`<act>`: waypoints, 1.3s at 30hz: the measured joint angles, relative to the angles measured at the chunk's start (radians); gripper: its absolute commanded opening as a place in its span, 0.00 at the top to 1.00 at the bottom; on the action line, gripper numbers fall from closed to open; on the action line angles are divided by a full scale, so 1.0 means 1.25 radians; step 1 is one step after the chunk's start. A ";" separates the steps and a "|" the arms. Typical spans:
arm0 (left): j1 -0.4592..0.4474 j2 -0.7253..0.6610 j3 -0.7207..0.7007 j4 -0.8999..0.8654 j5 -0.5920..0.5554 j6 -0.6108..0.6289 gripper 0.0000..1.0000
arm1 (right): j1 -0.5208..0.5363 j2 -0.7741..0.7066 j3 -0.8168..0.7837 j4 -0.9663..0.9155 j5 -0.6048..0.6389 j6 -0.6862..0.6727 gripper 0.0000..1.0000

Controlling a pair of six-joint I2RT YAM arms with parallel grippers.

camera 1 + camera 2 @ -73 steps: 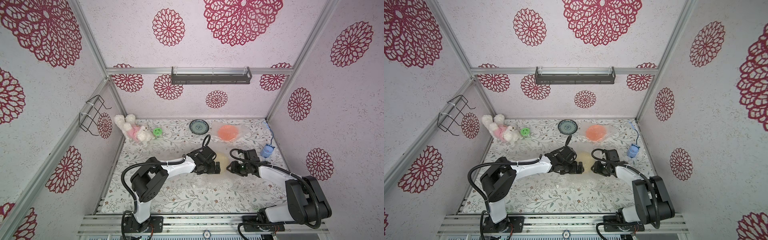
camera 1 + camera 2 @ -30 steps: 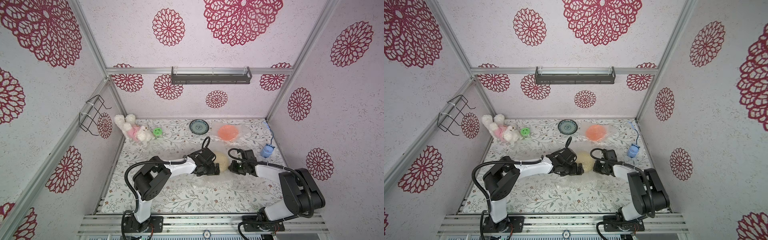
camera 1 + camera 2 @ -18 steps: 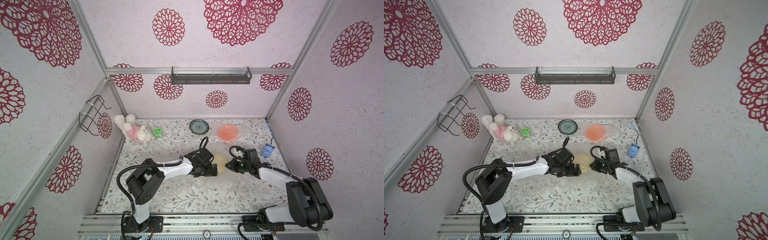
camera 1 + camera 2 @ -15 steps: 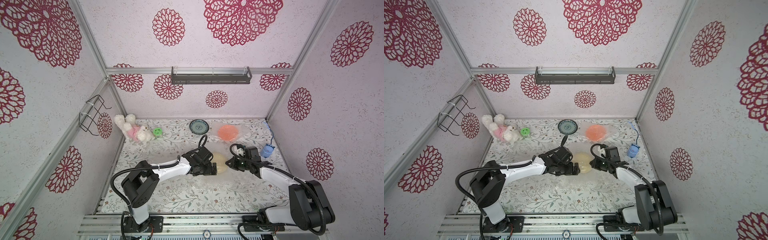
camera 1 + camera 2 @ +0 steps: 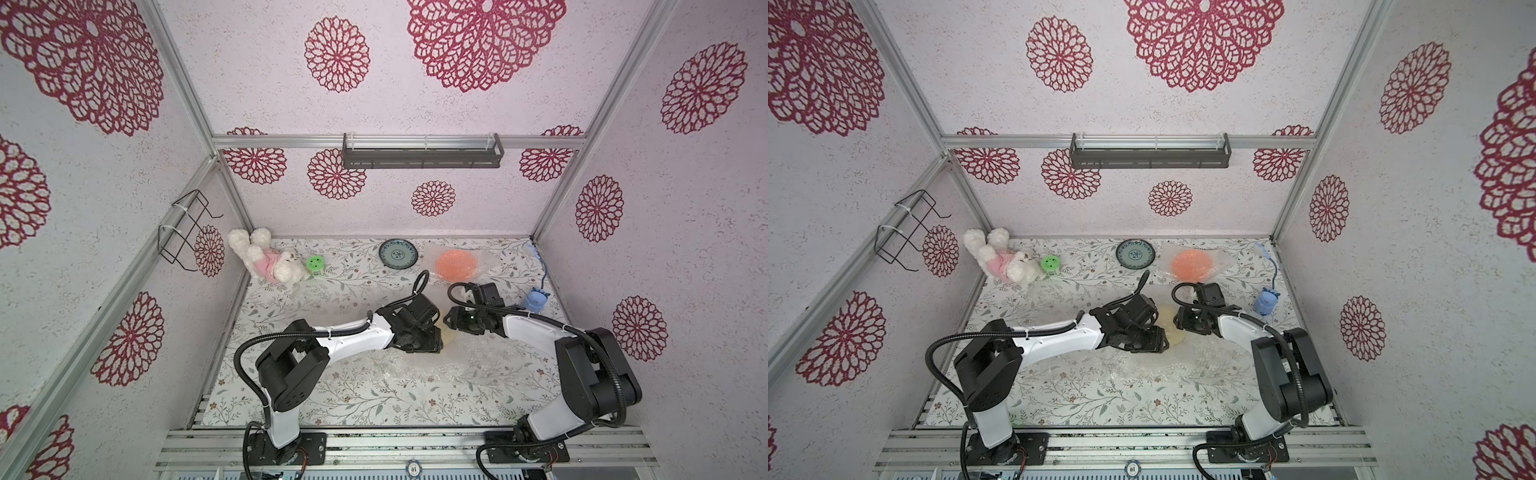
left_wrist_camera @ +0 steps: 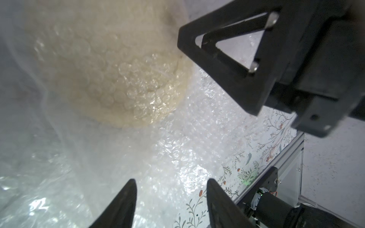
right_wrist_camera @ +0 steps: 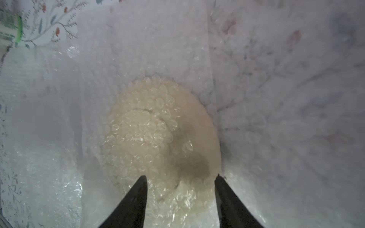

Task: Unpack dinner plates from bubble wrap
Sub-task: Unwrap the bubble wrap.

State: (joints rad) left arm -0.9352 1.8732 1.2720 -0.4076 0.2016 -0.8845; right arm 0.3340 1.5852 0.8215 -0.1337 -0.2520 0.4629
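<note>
The blue-green plate [image 5: 398, 253] is seen bare at the back of the worktop [image 5: 332, 395]; the orange plate [image 5: 456, 264] appears wrapped. The cream plate [image 7: 162, 138] is covered by bubble wrap [image 6: 177, 158] between left claw [image 6: 170, 181] and right claw [image 7: 180, 176], both released.

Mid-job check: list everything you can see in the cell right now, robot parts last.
cream plate: one, cream, mid-table between the grippers, under bubble wrap
orange plate: one, orange, back of table, wrapped
blue-green plate: one, blue-green patterned, back centre, bare
bubble wrap: at least two sheets, clear, one over the cream plate spreading frontward, one around the orange plate
plush toy: one, white and pink, back left corner
green disc: one, green, beside the plush toy
blue figure: one, blue, right edge
wire rack: one, black, left wall
shelf: one, dark grey, back wall
table: one, floral cover
left gripper: one, black, open, over the wrap
right gripper: one, black, open, over the cream plate
</note>
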 measured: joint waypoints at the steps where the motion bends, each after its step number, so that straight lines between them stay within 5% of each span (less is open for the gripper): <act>1: 0.000 0.007 -0.002 0.000 0.001 -0.001 0.48 | 0.006 0.010 0.003 -0.001 0.009 -0.001 0.42; 7: 0.000 0.036 -0.028 0.003 0.007 -0.002 0.49 | 0.040 0.057 0.036 -0.014 0.053 -0.008 0.48; 13: 0.000 0.057 -0.049 0.023 0.012 -0.005 0.50 | 0.048 0.057 0.034 0.014 0.064 0.000 0.78; 21: 0.000 0.068 -0.049 0.056 0.024 -0.009 0.51 | 0.046 0.053 0.024 0.045 0.063 0.000 0.99; 29: 0.009 0.045 -0.078 0.072 0.033 -0.008 0.47 | 0.035 0.017 0.008 0.020 0.030 -0.001 1.00; 39: 0.086 -0.150 -0.196 0.077 0.051 0.013 0.18 | 0.032 -0.159 0.024 -0.047 -0.033 0.000 1.00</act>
State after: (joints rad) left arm -0.8280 1.6855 1.0275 -0.3115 0.2653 -0.8684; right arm 0.3740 1.3865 0.8516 -0.1928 -0.2932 0.4629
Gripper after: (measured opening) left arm 0.784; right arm 0.049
